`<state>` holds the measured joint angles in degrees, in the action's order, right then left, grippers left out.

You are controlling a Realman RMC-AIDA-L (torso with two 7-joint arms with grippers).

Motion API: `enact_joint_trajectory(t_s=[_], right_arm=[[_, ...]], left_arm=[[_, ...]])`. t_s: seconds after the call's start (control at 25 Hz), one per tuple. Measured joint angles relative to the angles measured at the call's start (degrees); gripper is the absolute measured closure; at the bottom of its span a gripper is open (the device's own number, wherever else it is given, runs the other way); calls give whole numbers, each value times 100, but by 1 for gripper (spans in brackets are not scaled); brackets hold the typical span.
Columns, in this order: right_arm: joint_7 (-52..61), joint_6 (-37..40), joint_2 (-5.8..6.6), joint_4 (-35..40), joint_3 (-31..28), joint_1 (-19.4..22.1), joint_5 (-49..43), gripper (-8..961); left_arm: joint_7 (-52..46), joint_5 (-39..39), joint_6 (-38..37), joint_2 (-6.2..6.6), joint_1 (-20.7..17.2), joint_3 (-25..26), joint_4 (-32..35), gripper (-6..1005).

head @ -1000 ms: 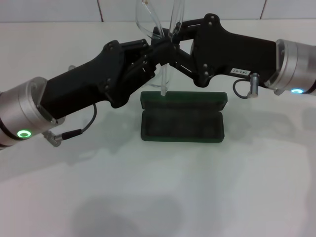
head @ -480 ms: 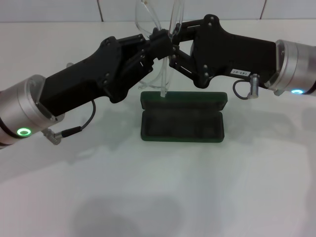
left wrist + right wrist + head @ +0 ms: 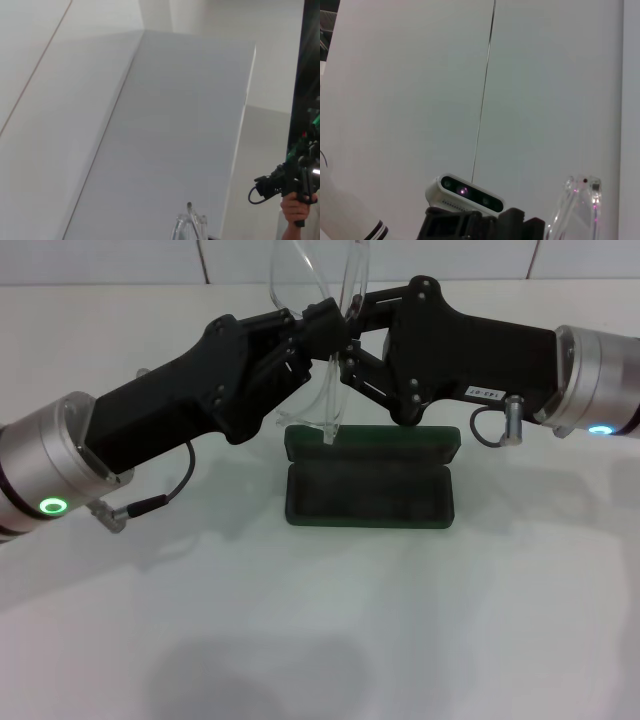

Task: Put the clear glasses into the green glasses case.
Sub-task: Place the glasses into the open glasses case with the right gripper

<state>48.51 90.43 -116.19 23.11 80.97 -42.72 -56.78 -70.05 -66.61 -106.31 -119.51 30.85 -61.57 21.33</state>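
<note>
The clear glasses [image 3: 300,278] are held upright in the air above the table's back half. Their thin arms hang down to just over the rear wall of the green glasses case [image 3: 368,488]. The case lies open on the white table with its dark lining showing. My left gripper [image 3: 322,322] and right gripper [image 3: 350,328] meet tip to tip at the glasses' frame, each shut on it from its own side. A clear tip of the glasses [image 3: 190,222] pokes into the left wrist view. Part of the glasses [image 3: 577,210] also shows in the right wrist view.
White table [image 3: 330,620] spreads out in front of the case. A person's hand with a black device [image 3: 295,197] shows far off in the left wrist view. A white camera bar [image 3: 465,192] appears in the right wrist view.
My left gripper still meets the right one at the glasses. The glasses have shifted a little to the left and downward. The case has not moved.
</note>
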Motion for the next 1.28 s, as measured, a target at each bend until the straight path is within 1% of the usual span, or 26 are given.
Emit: enact_joint_trajectory(t_s=[0.6, 0.8, 0.92, 1.0, 1.12, 1.16, 1.2, 1.24, 1.28], right_arm=[[0, -23, 0, 0, 15, -6, -6, 816], [0, -42, 0, 0, -18, 6, -6, 816], [-4, -57, 7, 5, -41, 20, -4, 816], [-4, -126, 23, 96, -45, 76, -10, 815], [97, -339, 65, 432, -21, 231, -113, 815], [267, -438, 93, 657, -19, 308, -267, 815], [462, -520, 120, 898, -22, 384, -433, 815], [890, -637, 172, 1354, -43, 486, -811, 815], [1041, -665, 192, 1496, -42, 514, -924, 815]], left_arm=[[0, 17, -3, 0, -15, 5, -16, 895], [0, -9, -262, 47, -37, 5, 30, 895], [0, -44, -431, 136, -86, -8, 39, 895], [0, -59, -550, 221, -143, -26, 49, 895], [0, -246, -819, 458, -336, -45, 153, 895], [-2, -334, -879, 520, -395, -45, 206, 895], [-17, -536, -952, 616, -484, -48, 322, 895], [-34, -717, -979, 683, -554, -51, 423, 895], [-45, -879, -985, 719, -596, -53, 491, 895]])
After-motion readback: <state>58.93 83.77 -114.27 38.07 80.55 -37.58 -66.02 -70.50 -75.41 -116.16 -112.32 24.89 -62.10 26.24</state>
